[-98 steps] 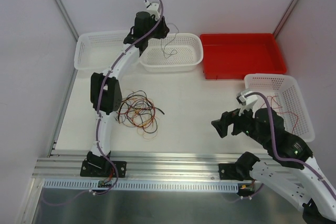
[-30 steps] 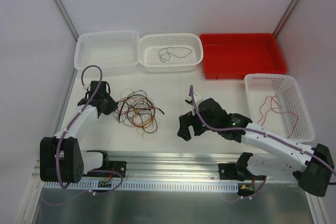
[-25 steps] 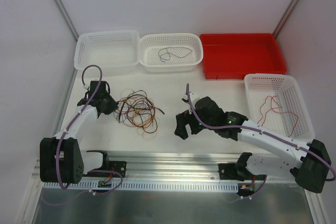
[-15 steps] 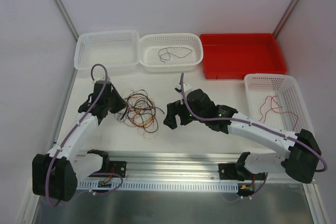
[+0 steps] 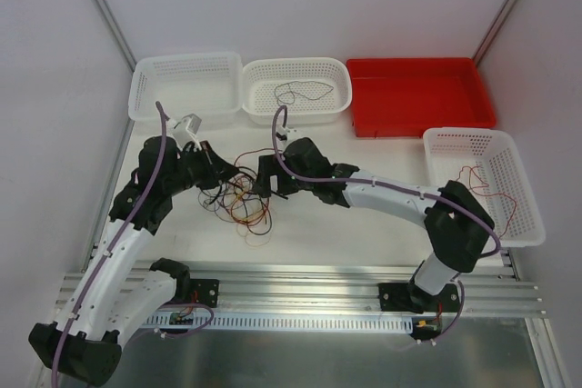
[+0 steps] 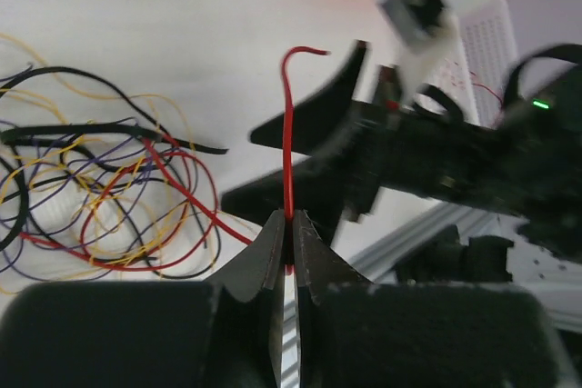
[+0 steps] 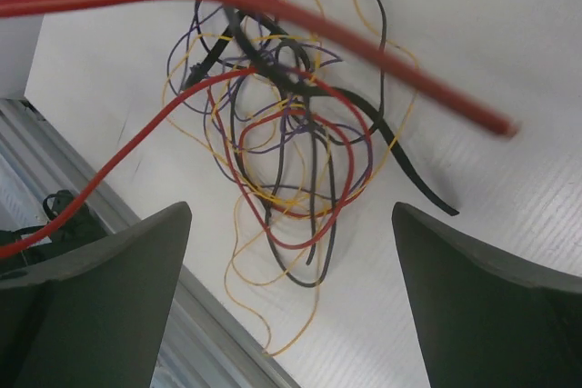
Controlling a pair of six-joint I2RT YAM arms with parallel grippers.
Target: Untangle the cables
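My left hand (image 6: 289, 220) is pinched tight on a thin, glossy red wire (image 6: 287, 134). The wire rises straight from between my dark tapered fingers (image 6: 259, 261) and hooks over at its free tip. My right hand (image 7: 291, 211) is spread as wide as it goes, holds nothing, and hangs over the tangle of cables (image 5: 241, 202).

The tangle lies on the matte white desk (image 5: 364, 215) between my two hands. It is made of slim, pliant strands in black, red, orange-yellow and purple-grey, looped through one another, with a flat black strand trailing out to one side. From my right wrist, the red wire's free end arcs loose and blurred across the top of the heap.

At the far edge, a white perforated plastic basket (image 5: 338, 106) holds one thin dark wire. A second white basket (image 5: 523, 224) on the right holds a red one.
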